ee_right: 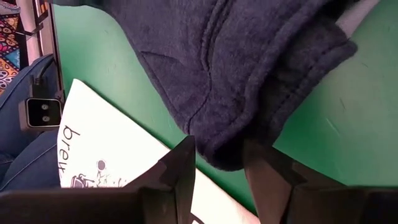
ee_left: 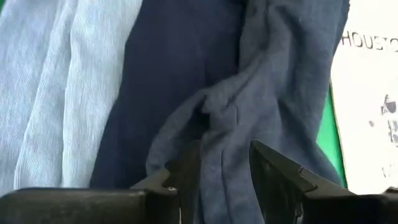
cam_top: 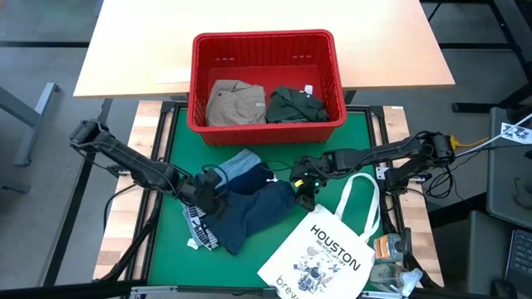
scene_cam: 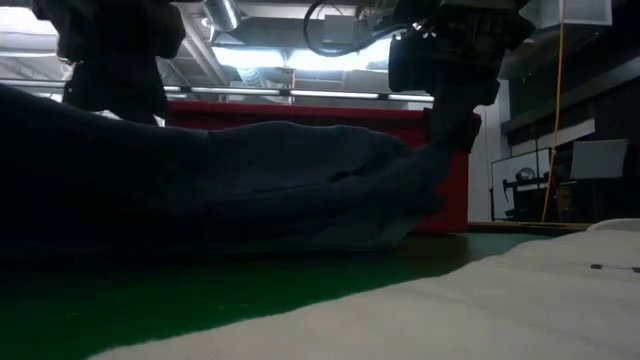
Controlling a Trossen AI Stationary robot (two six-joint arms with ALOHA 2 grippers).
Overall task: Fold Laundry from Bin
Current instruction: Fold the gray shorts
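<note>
A navy garment [cam_top: 249,212] lies bunched on the green mat [cam_top: 170,249], partly over a light blue denim garment [cam_top: 237,164]. My left gripper [cam_top: 206,193] is at its left end and my right gripper [cam_top: 303,189] at its right end, each part open. Beyond them the red bin [cam_top: 195,75] stands at the mat's far edge. A khaki garment [cam_top: 235,104] and a dark green one [cam_top: 293,104] lie in it. My left gripper holds its two fingers apart over a raised fold of the navy garment [ee_left: 222,162], coming slanting down from the table's left. A creased ridge runs away from the fingers; the rest lies on the mat and on the denim. My right gripper holds its two fingers apart at the navy garment's thick hemmed edge [ee_right: 225,152], slanting down from the table's right. In the low view the cloth lies heaped on the mat.
A white tote bag [cam_top: 328,249] printed "HOUSTON" lies on the mat's near right, close under my right gripper. A black-and-white printed piece [cam_top: 198,231] shows at the navy garment's near left. Small items [cam_top: 391,249] sit at the near right corner. A wooden table [cam_top: 125,50] stands behind the bin.
</note>
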